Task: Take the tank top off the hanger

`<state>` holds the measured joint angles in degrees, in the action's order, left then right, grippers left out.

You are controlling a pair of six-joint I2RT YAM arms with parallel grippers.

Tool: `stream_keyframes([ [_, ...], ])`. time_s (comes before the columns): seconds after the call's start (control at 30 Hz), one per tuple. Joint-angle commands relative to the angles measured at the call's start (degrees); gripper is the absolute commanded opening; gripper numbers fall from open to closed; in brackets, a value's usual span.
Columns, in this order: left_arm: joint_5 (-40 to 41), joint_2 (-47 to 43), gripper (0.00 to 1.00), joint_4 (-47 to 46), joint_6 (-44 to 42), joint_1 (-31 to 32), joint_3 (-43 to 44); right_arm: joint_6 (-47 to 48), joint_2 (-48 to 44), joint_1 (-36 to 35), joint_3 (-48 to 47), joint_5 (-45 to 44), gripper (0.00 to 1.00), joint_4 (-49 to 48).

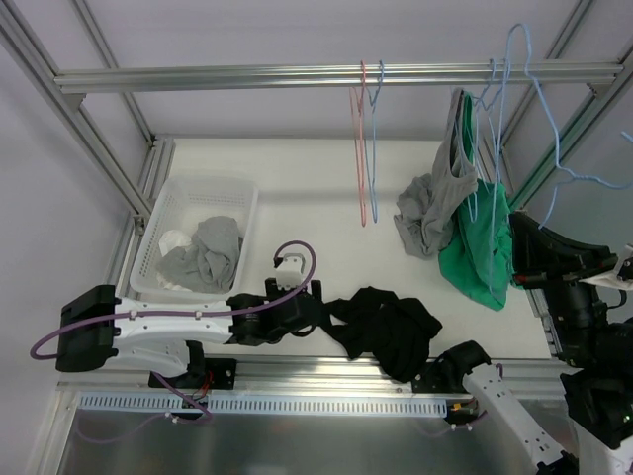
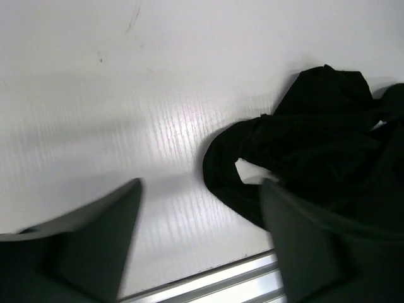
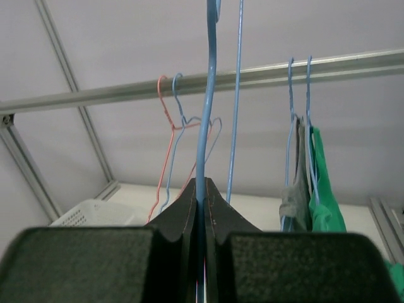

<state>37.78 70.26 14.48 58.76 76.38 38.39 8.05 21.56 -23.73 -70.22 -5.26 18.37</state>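
White surface [image 1: 297,198] under a horizontal aluminium rail [image 1: 297,76]. Far left, white slatted plastic basket [image 1: 173,213] with crumpled grey cloth [image 1: 203,257] inside. Just right of basket, left hand [image 1: 315,315], fingers spread wide, gripping nothing. Right of basket beyond that hand, crumpled black tank top [image 1: 386,327], flat on surface, off any hanger, right at those fingertips. Farthest right of basket, right hand [image 3: 201,189], raised, pinched tight on bare thin blue wire hanger [image 3: 205,95].
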Motion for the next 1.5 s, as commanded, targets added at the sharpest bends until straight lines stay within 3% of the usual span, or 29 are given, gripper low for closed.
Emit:
stream_keyframes([
  [0.0,1.24,-7.56,0.98,1.07,-2.06,-1.14,-0.77,-3.39,-0.64,0.26,-1.86,2.80,0.01,17.04],
  [0.2,0.72,-19.61,0.99,2.39,-12.52,-2.55,0.19,-7.17,2.07,0.26,-4.84,3.75,0.00,32.07],
  [0.47,-6.56,-22.45,0.99,4.77,-23.34,-4.66,3.36,-6.04,16.22,0.26,-10.27,6.31,0.00,30.95],
  [0.83,-9.21,-15.24,0.99,4.77,-21.50,-4.66,2.83,-3.66,44.76,0.26,-33.99,2.53,0.00,29.53],
  [1.07,-10.36,-15.32,0.99,4.77,-20.71,-4.66,2.39,-2.69,56.03,0.17,-43.76,1.30,0.00,30.85],
  [1.27,-10.27,-16.82,0.99,4.77,-19.74,-4.66,0.64,-0.85,60.96,-3.51,-45.36,-2.73,0.00,31.90],
  [1.47,-11.32,-16.91,0.99,4.77,-19.03,-4.66,-0.42,-0.49,60.71,-8.53,-39.39,-10.30,0.00,31.29],
])
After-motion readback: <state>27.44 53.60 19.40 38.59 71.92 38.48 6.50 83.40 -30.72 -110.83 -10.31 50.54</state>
